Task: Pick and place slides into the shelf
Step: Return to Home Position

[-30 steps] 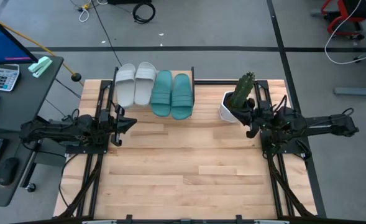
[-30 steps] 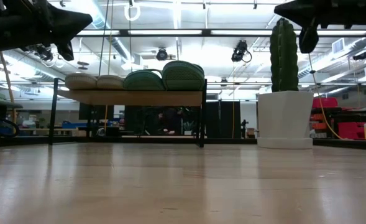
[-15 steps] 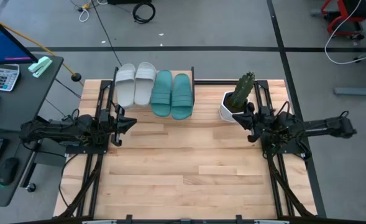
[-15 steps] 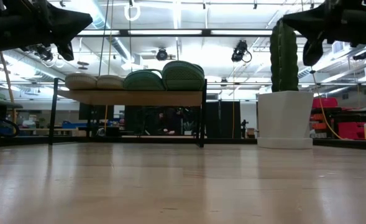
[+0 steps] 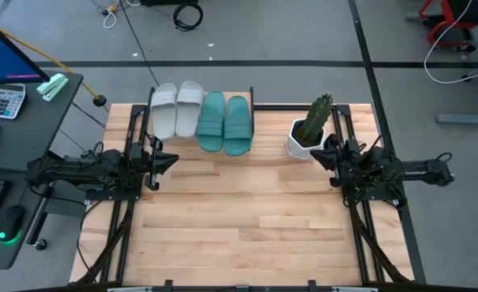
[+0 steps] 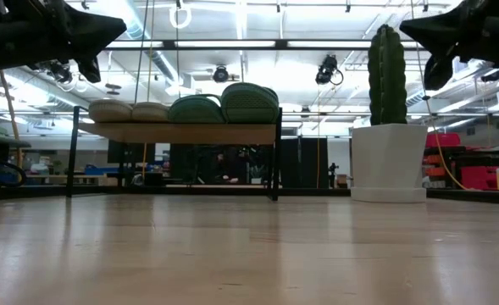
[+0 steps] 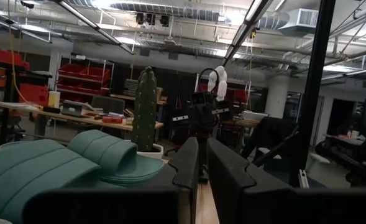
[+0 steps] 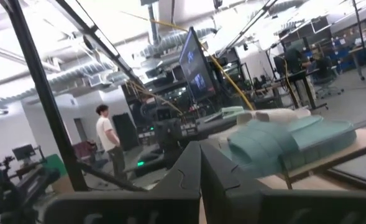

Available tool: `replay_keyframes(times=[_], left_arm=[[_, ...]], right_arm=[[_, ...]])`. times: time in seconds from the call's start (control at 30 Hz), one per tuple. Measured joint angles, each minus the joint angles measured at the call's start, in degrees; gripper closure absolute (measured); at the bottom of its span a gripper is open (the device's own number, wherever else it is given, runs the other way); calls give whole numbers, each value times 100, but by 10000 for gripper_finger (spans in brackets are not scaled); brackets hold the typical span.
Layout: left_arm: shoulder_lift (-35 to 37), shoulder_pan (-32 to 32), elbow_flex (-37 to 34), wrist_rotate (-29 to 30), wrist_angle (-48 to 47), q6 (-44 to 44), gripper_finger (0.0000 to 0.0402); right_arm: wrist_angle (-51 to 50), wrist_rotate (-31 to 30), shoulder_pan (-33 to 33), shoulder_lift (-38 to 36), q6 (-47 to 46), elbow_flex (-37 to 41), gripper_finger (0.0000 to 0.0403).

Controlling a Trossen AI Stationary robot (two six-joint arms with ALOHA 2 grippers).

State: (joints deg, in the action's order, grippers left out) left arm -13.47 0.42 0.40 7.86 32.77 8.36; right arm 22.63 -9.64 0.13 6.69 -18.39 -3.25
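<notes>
4 slides sit on the shelf. They're light, soft rubber; take 'em by the strap. L jaws near shelf, R jaws well apart: both closed, empty.

Shelf: light wood top, thin black frame. On it, L to R in high view: 2 pale grey-white slides, 2 teal slides w/ ribbed texture. R of shelf: green cactus, white pot. Under shelf: pale wood-strip table
</notes>
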Motion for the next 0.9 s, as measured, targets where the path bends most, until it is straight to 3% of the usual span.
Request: replay_keyframes(times=[0.5, 0.9], left_arm=[[0, -2, 0, -1, 1, 2, 379], [0, 0, 0, -1, 2, 2, 363]], right_arm=[[-933, 147, 1, -550, 50, 0, 403], [-471, 333, 1, -575, 62, 260, 403]])
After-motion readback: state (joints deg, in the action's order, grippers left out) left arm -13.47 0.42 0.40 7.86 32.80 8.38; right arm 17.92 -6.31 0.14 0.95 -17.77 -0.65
